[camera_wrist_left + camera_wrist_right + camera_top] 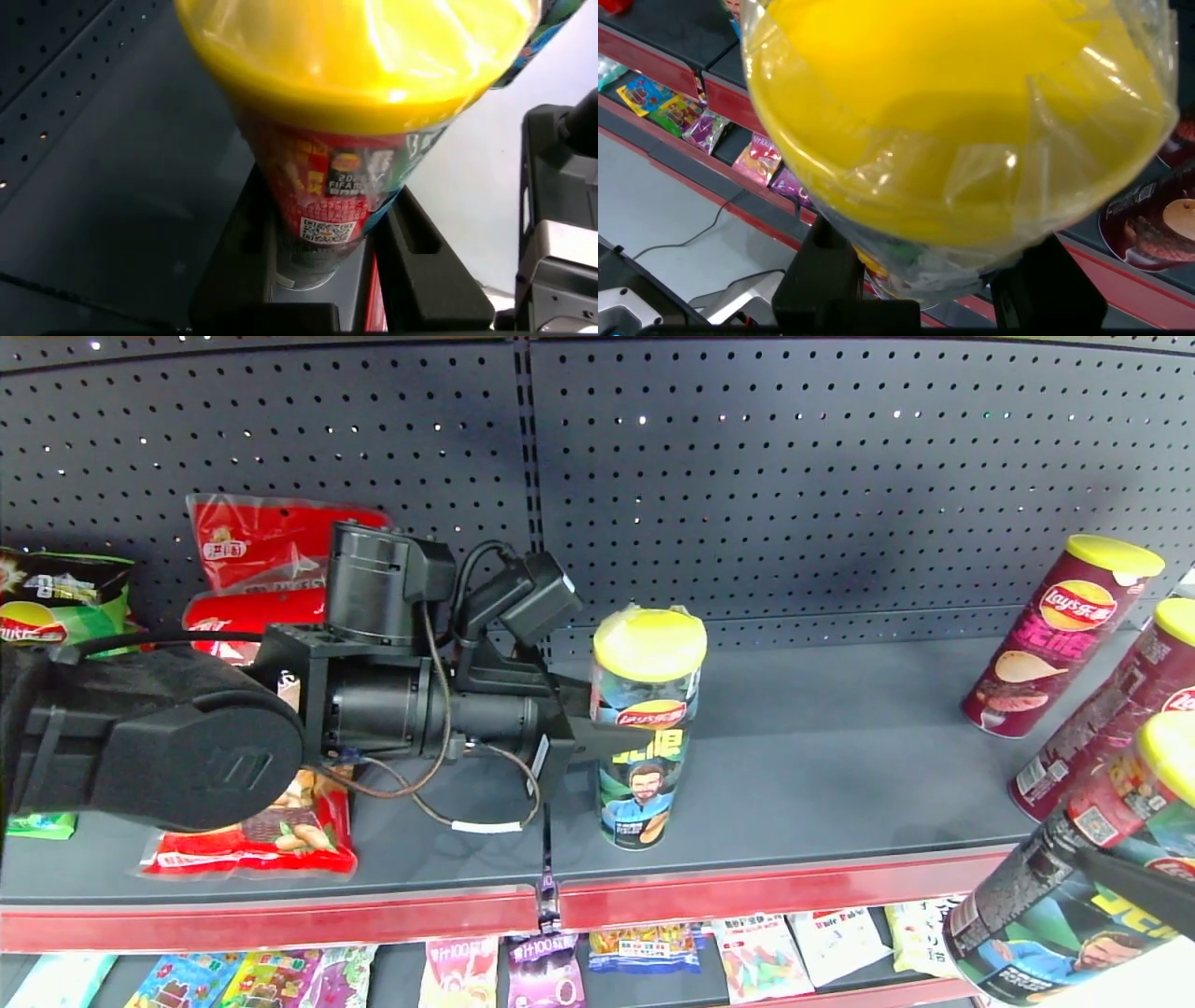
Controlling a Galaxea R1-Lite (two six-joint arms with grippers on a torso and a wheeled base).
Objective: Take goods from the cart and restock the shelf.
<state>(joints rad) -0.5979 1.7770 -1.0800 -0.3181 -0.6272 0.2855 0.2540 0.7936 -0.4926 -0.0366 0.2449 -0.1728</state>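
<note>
Left gripper [624, 733] clenched on upright yellow-lidded chip canister [644, 793] on grey shelf [840, 756], right gripper [934, 275] grasping tilted twin canister [1046, 905]

At the shelf's left, the left arm [187, 737] hides most of the red snack bags [266, 537], and the picture's edge cuts a green chip bag [56, 607]. At the right, edges crop one maroon can [1111, 719] and the near green can [1036, 915]. Lower-shelf packets [644, 947] are cropped, their print too small to read. In the left wrist view, the yellow lid [364, 47] of the shelf can [327, 210] is blurred and cut by the top edge. In the right wrist view, the near green can's lid [952, 121] hides nearly all of its body.
</note>
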